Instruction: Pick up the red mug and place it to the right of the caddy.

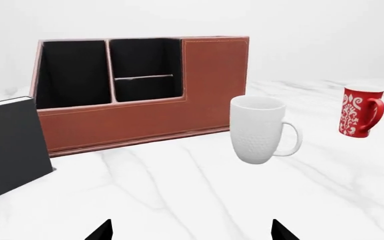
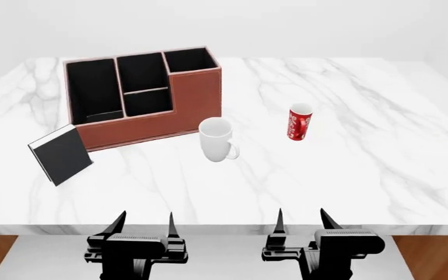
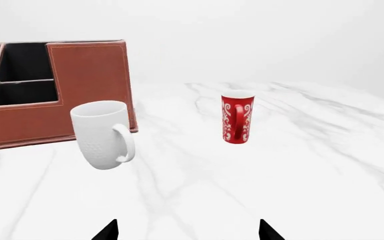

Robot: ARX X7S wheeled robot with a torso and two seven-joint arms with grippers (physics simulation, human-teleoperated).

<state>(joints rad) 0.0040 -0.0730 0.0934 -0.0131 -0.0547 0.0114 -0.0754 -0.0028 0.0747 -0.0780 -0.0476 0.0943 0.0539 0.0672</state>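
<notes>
The red mug (image 2: 298,122) with a white swirly pattern stands upright on the marble table, right of centre; it also shows in the right wrist view (image 3: 237,118) and the left wrist view (image 1: 360,111). The reddish-brown caddy (image 2: 196,99) with black compartments stands at the back left, also in the left wrist view (image 1: 178,117) and the right wrist view (image 3: 92,80). My left gripper (image 2: 143,223) and right gripper (image 2: 302,220) are both open and empty at the table's near edge, well short of the mug.
A plain white mug (image 2: 217,139) stands between the caddy and the red mug. A black book (image 2: 60,154) leans at the caddy's front left corner. The white marble table (image 2: 380,169) has its front edge just ahead of both grippers.
</notes>
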